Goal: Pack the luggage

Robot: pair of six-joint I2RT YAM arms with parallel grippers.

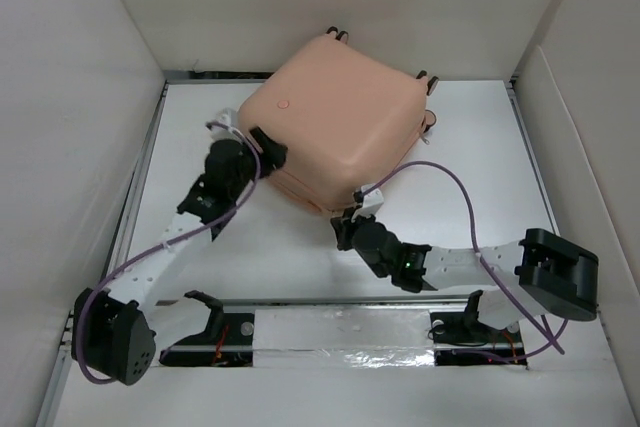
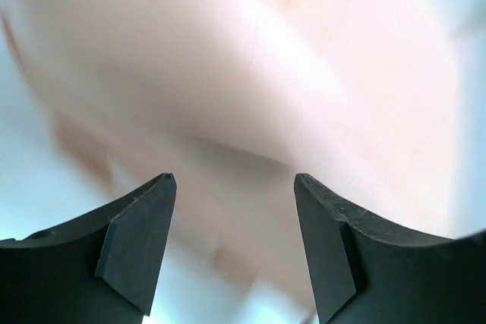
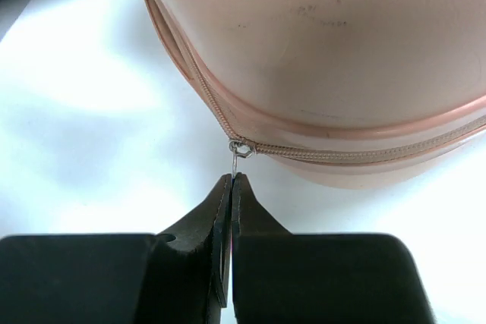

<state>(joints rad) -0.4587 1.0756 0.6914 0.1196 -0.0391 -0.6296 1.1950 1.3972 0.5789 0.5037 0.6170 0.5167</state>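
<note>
The salmon-pink luggage (image 1: pixel 335 112) lies closed and flat at the back middle of the white table, wheels at its far edge and a round button mark on its shell. My right gripper (image 1: pixel 348 222) is at its near corner, shut on the thin metal zipper pull (image 3: pixel 237 158) of the zipper slider (image 3: pixel 243 147) on the pink zipper track. My left gripper (image 1: pixel 266 147) is open, moving in the air by the luggage's left side. In the left wrist view the blurred pink shell (image 2: pixel 250 73) fills the frame beyond the open fingers (image 2: pixel 140 240).
White walls enclose the table on the left (image 1: pixel 70 147), back and right (image 1: pixel 590 147). A purple cable (image 1: pixel 455 192) loops from the right arm over the table. A taped rail (image 1: pixel 340 332) runs along the near edge.
</note>
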